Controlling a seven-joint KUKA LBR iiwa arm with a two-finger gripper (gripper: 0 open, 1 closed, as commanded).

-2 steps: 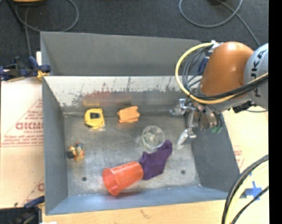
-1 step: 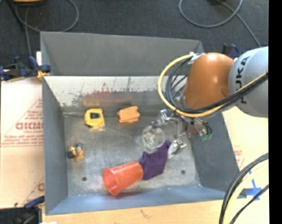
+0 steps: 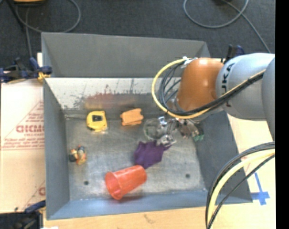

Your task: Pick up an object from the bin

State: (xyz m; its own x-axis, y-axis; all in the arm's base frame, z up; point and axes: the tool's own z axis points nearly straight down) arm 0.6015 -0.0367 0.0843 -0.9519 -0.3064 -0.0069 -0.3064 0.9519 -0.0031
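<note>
The gripper (image 3: pixel 164 131), open or closed I cannot tell, hangs at the far right tip of the limp purple piece (image 3: pixel 149 155) in the middle of the bin (image 3: pixel 185 173), which could slip free if pinched only at that edge.

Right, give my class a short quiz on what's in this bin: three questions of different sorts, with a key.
1. How does the red cup lie in the bin?
2. True or false: the yellow tape measure lies to the view's left of the orange block.
3. Which thing is nearest the jaws? A. red cup B. purple cloth C. yellow tape measure

Key: 1. on its side; 2. true; 3. B
</note>
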